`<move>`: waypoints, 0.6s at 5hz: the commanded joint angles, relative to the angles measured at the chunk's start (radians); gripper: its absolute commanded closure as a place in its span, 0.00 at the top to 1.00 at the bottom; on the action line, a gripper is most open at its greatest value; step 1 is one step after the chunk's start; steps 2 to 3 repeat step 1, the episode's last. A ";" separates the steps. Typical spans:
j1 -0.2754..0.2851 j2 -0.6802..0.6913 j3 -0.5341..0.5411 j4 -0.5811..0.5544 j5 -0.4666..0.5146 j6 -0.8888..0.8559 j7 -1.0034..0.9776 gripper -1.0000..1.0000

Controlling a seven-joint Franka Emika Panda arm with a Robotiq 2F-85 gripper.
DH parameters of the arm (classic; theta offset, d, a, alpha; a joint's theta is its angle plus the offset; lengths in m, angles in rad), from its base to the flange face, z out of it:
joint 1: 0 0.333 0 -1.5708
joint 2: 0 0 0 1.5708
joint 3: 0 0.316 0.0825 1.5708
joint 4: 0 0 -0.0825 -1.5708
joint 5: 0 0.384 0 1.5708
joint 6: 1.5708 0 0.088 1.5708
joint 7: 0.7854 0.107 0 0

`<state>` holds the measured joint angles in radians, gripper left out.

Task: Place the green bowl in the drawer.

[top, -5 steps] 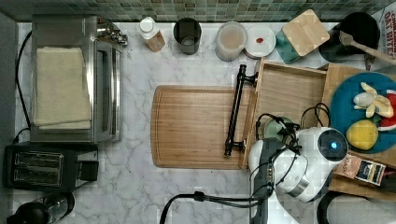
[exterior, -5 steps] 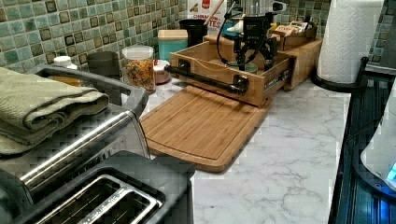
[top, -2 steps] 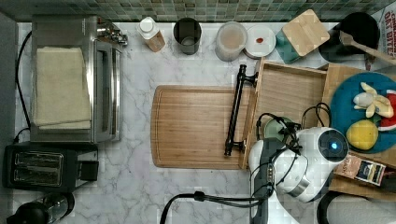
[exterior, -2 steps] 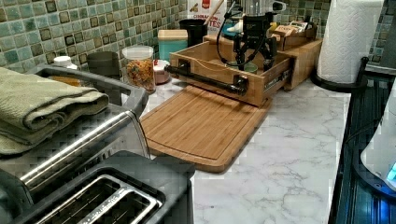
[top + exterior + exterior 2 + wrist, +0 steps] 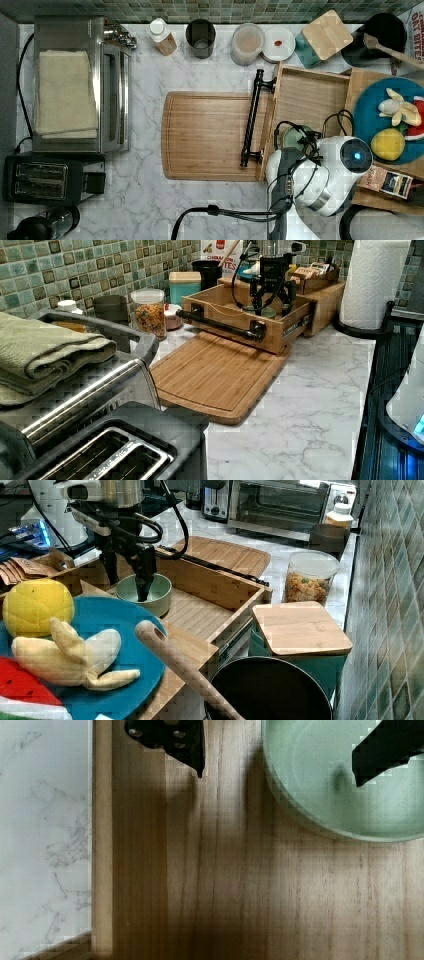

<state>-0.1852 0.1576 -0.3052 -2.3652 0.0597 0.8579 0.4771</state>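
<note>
Green bowl (image 5: pixel 145 594) sits on drawer (image 5: pixel 210 587) floor, so we reckon placement basically done. Gripper (image 5: pixel 277 757) spread open, straddling bowl rim, gripping nothing. Left for us: lift clear.

A white marble-patterned countertop (image 5: pixel 145 200) with grey veins is spreading across the top view, and a wall of small green and teal mosaic tiles (image 5: pixel 60 270) is running along its back edge in the left view. The same tiled wall (image 5: pixel 395 580) is rising at the right view's right. Soft, even light is falling over the stone surface.
</note>
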 commanded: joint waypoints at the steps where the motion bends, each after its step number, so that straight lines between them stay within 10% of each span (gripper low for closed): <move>1: -0.011 -0.025 -0.011 0.040 -0.010 -0.001 -0.023 1.00; 3: -0.011 -0.025 -0.011 0.040 -0.010 -0.001 -0.023 1.00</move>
